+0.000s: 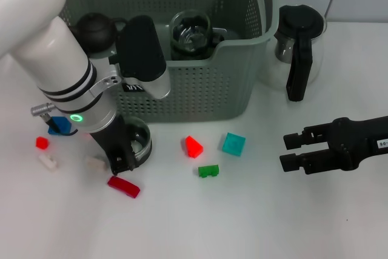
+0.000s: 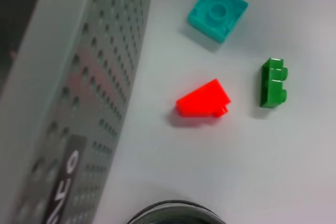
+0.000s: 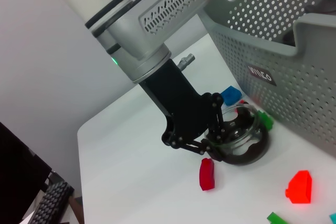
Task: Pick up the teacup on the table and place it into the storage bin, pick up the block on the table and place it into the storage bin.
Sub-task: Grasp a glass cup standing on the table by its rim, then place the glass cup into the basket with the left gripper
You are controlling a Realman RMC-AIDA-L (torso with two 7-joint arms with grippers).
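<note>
The glass teacup [image 1: 140, 141] stands on the table just in front of the storage bin [image 1: 200, 89]. My left gripper [image 1: 124, 157] reaches down onto the teacup's left rim, and its black fingers [image 3: 215, 148] are closing on the rim of the teacup [image 3: 241, 140]. Only the top of the teacup's rim [image 2: 173, 209] shows in the left wrist view. Loose blocks lie nearby: a red wedge block [image 1: 194, 147], a teal block [image 1: 233, 144], a green block [image 1: 208, 171] and a long red block [image 1: 123, 186]. My right gripper [image 1: 286, 151] hovers open at the right, holding nothing.
A black teapot [image 1: 94, 31] and a glass cup [image 1: 191, 31] sit inside the bin. A glass pitcher with a black handle [image 1: 297, 50] stands right of the bin. Small red [image 1: 41, 142], blue [image 1: 59, 125] and white [image 1: 48, 162] blocks lie at the left.
</note>
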